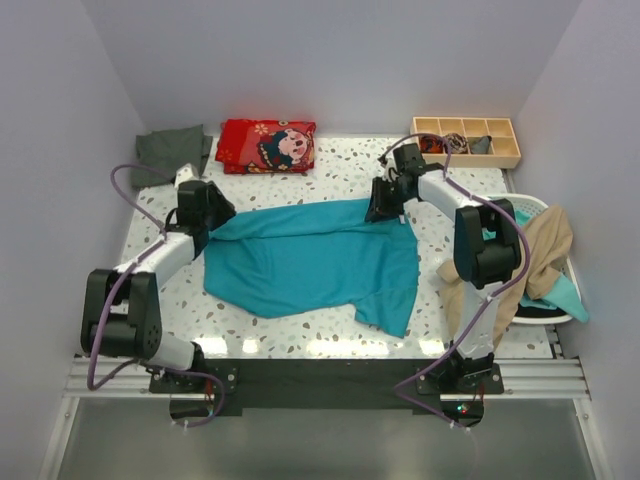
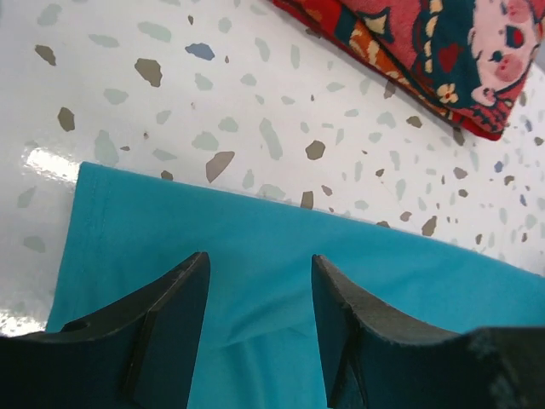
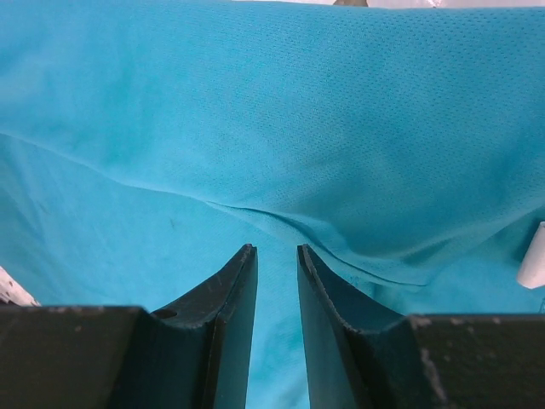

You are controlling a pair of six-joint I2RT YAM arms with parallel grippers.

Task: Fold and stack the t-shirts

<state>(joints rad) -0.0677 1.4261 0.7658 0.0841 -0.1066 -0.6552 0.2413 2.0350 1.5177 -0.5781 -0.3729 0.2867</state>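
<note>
The teal t-shirt (image 1: 310,265) lies spread across the middle of the table (image 1: 340,165) with its far edge folded over in a strip, its long axis running from the left edge toward the right edge. Both arms sit at its far hem, 1 at each end. The left gripper (image 2: 259,256) hangs over the far-left corner of the cloth with its jaws partly open, holding nothing. The right gripper (image 3: 275,249) is low over the far-right end. Its jaws are only a slit apart, and no cloth is pinched. Each arm is nearest its own corner, so a fold toward the near edge likely needs both. The dark grey-green t-shirt (image 1: 172,152) waits in the far-left corner. The beige t-shirt (image 1: 545,245) drapes over a basket (image 1: 525,205) at the right edge.
</note>
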